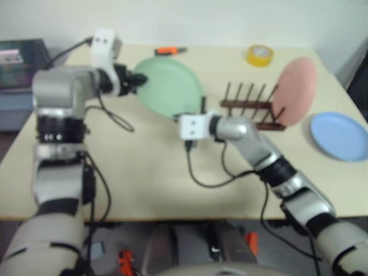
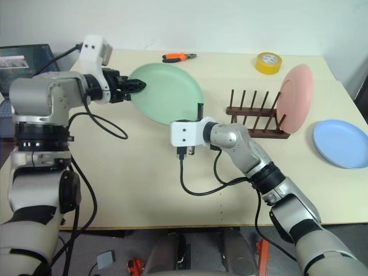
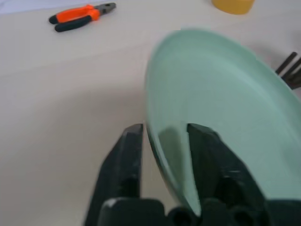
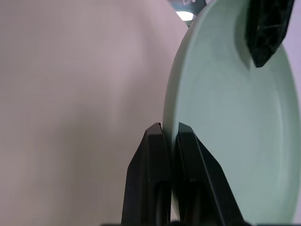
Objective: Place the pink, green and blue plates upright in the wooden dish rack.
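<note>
Clamping the lower rim of the green plate (image 2: pixel 168 92), the right gripper (image 2: pixel 200 109) has its two fingers pressed together on the plate's edge and holds it tilted above the table (image 2: pixel 138 172). The left gripper (image 2: pixel 138 86) sits at the plate's opposite rim with its fingers (image 3: pixel 129 155) parted, one on each side of the edge with a gap showing. Just right of the green plate stands the wooden dish rack (image 2: pixel 256 123), and the pink plate (image 2: pixel 296 98) stands upright at its far right end. Lying flat on the table, the blue plate (image 2: pixel 342 144) is right of the rack. A yellow tape roll (image 2: pixel 268 62) and orange pliers (image 2: pixel 177 57) rest near the table's far edge.
</note>
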Tool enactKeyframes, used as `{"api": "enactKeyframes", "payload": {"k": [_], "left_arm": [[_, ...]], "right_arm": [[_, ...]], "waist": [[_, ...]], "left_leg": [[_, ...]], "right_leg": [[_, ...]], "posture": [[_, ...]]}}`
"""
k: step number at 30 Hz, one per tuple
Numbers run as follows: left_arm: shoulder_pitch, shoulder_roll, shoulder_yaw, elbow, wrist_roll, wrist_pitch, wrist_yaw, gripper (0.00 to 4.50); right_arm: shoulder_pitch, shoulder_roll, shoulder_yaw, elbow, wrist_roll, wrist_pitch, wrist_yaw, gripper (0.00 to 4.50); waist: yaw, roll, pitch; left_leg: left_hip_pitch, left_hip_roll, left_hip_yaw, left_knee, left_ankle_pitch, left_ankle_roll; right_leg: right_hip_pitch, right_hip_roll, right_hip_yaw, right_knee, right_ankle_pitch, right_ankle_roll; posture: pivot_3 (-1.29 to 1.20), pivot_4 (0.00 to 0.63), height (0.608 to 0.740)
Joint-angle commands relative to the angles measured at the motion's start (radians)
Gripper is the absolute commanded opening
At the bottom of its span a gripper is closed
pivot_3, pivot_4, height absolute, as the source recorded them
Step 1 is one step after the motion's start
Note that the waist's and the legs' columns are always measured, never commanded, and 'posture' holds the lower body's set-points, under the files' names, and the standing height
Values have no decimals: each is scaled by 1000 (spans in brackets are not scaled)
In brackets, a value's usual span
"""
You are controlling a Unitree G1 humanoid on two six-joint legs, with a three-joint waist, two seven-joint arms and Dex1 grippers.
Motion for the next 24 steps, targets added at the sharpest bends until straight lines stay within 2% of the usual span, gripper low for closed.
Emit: {"api": "enactKeyframes", "payload": {"k": [1, 3, 8, 11, 16, 19, 24], "left_arm": [[-13, 16, -1, -22, -1, -15, -8, 2898], [-6, 32, -1, -34, -8, -41, -34, 3656], [56, 113, 74, -137, -87, -202, -188, 3656], [148, 148, 130, -210, -129, -371, -279, 3656], [270, 147, 218, -303, -234, -509, -382, 3656], [318, 139, 226, -324, -262, -563, -412, 3656], [315, 127, 231, -311, -279, -590, -407, 3656]], "right_arm": [[-23, 11, -69, -26, 35, -22, -22, 0], [-22, 12, -74, -28, 41, -24, -19, 0], [-25, 19, -122, -39, 92, 2, -8, 0], [-33, 24, -195, -35, 177, 30, 1, 0], [-58, 2, -322, -15, 318, 98, -7, 0], [-87, -21, -430, -18, 434, 178, -3, 0], [-97, -73, -489, -25, 477, 218, 27, 0]], "waist": [[-1, 0, 0], [-1, 0, 0], [-3, 0, 0], [-4, 0, 0], [0, 0, 0], [13, 0, 0], [6, -2, -1]], "left_leg": [[0, 0, 0, 0, 0, 0], [0, 0, 0, 0, 0, 0], [0, 1, 0, -1, 0, 0], [1, 1, 0, -1, 0, 0], [0, 1, 0, 0, 0, 0], [1, 1, 0, 0, 0, 0], [1, 0, 1, 0, 1, 2]], "right_leg": [[0, 0, 0, 0, 0, 0], [0, 0, 0, 0, 0, 0], [0, 0, 0, 0, 1, -2], [0, 0, 0, 0, 1, -3], [0, -1, 0, 0, 2, -5], [2, -5, -2, 0, 2, -4], [3, -7, -2, -2, 1, -1]], "posture": [[0, 150, 740], [0, 150, 740], [0, 150, 740], [0, 150, 740], [0, 150, 740], [0, 150, 740], [0, 150, 740]]}}
